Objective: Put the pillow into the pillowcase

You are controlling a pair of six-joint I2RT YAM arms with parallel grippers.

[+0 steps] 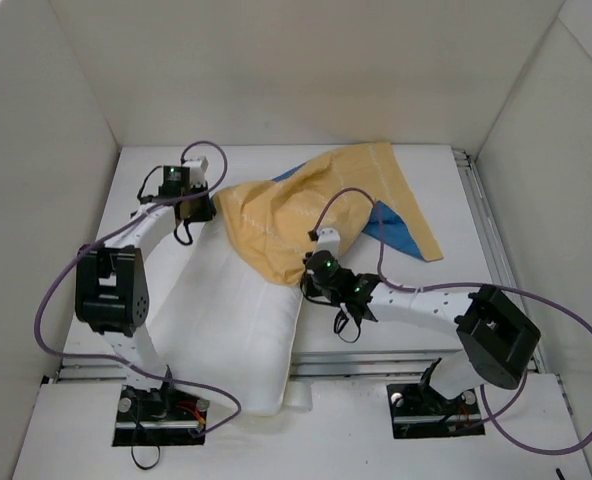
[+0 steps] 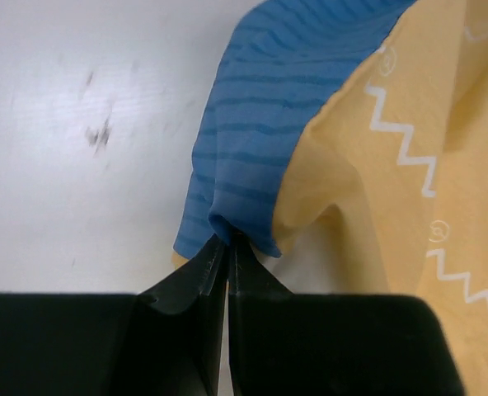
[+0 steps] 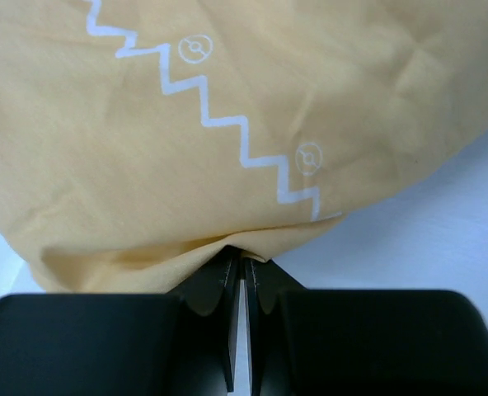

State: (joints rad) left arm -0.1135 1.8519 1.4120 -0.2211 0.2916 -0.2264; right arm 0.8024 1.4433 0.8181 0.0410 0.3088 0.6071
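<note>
On the counter [image 1: 426, 320], the pillow [image 1: 231, 330] lies lower centre-left in the top view. The pillowcase [image 1: 306, 215] lies behind it at upper centre, seemingly overlapping its far end. The left pincer [image 1: 210, 206] is at the pillowcase's left edge, the right pincer [image 1: 310, 270] at its lower edge.

Top cam: high behind the near arm bases [image 1: 161, 405], looking down over the white table [image 1: 276, 160]. Wrist cams: tight close-ups. All three share the yellow-orange and blue fabric pillowcase [image 1: 306, 215].
</note>
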